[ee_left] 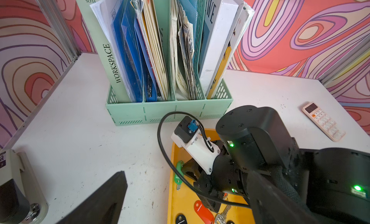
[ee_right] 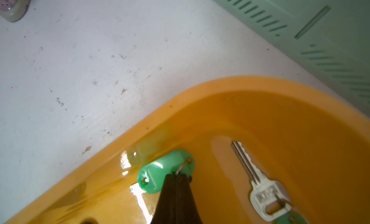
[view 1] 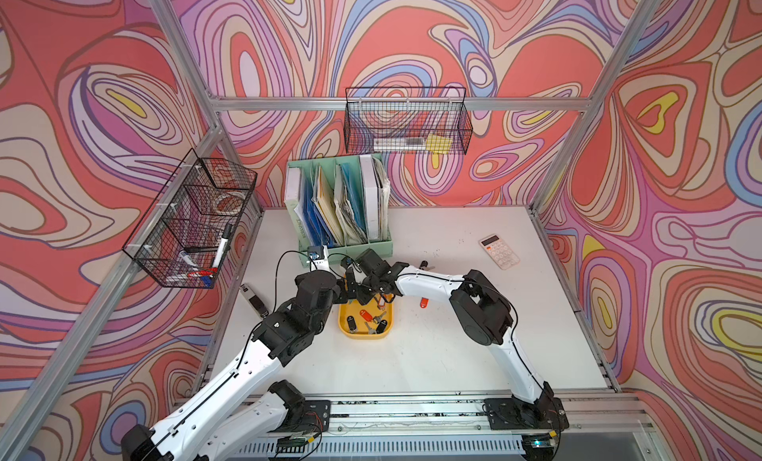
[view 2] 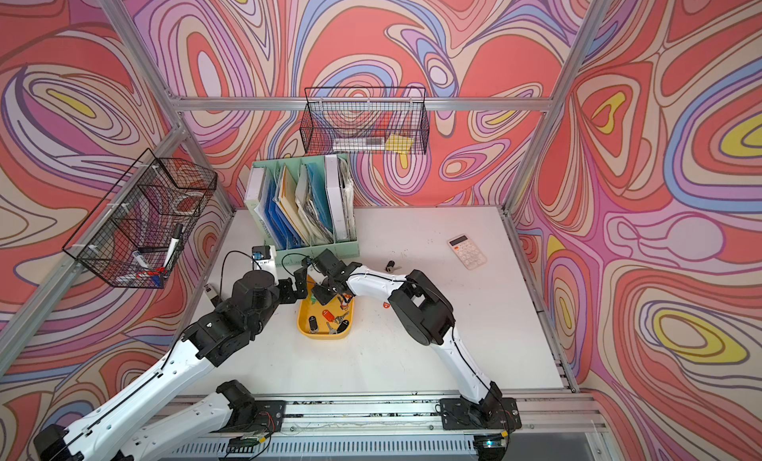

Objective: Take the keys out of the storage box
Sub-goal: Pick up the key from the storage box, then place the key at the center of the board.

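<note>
**Right jaws:** you see them pinched shut, tips down on the ring end of a green tag. The wire ring shows at the tips. Whether the tag is truly gripped you cannot tell.

**Storage box****:** it sits directly under the right jaws, on the tabletop. The green tag lies against its wall.

**Keys in the box:**
- A silver key lies just beside the right jaws.
- A red-orange tag and a black tag lie on the robot's side of them.

**Key outside the box:** a loose red-orange tag lies on the tabletop, well apart from both jaws.

**Left jaws:** they stand wide, fingers holding nothing, near the right jaws at the box's edge.

**File organizer****:** it stands beyond both jaws.
</note>
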Robot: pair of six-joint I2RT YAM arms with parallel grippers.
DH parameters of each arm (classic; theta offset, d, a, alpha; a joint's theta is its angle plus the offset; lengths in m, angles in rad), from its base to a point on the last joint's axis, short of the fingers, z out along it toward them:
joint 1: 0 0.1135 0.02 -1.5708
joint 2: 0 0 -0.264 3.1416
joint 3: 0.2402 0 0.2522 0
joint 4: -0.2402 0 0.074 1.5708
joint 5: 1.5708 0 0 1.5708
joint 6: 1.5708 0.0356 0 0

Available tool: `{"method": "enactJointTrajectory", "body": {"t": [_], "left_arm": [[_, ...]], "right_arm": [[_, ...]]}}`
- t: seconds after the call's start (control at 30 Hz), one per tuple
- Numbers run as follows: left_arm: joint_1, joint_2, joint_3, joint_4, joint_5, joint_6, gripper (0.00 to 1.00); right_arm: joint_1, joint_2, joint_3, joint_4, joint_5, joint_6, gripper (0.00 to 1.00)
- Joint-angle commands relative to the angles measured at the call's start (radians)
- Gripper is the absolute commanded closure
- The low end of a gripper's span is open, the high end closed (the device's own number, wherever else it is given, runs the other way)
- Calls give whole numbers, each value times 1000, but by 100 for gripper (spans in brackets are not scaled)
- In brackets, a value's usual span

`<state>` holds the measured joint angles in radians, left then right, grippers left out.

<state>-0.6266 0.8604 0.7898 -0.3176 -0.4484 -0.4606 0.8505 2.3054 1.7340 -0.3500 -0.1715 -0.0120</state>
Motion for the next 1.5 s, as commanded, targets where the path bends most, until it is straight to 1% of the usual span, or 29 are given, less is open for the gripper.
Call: {"method": "enactJointTrajectory", "body": {"t": [0.0, 0.23, 0.47, 0.57, 0.63, 0.77, 0.97, 1.1, 1.2, 1.33, 1.47], "left_arm": [[7, 3, -1, 34, 12, 3, 1], [7, -1, -5, 41, 11, 9, 1], [7, -9, -12, 46, 1, 18, 1], [7, -13, -18, 46, -4, 23, 1], [7, -12, -25, 83, -7, 26, 1], [7, -11, -35, 94, -8, 26, 1], [8, -14, -56, 110, -36, 23, 1], [8, -24, -76, 134, -55, 12, 1], [7, -31, -90, 150, -68, 9, 1], [8, -37, -106, 173, -77, 10, 1], [8, -37, -117, 195, -75, 17, 1]], "right_arm": [[1, -43, -30, -11, 18, 15, 100], [1, -140, -84, -1, 18, 22, 100], [1, -267, -156, -4, 16, 42, 100], [1, -329, -177, -47, -4, 46, 100], [1, -383, -200, -82, -13, 47, 100], [1, -488, -244, -191, -27, 47, 100], [0, -672, -363, -348, -59, 51, 100], [-2, -764, -445, -439, -42, 86, 100], [-6, -818, -519, -467, -36, 138, 100], [-25, -858, -615, -478, -41, 215, 100], [-70, -861, -692, -460, -37, 261, 100]]}}
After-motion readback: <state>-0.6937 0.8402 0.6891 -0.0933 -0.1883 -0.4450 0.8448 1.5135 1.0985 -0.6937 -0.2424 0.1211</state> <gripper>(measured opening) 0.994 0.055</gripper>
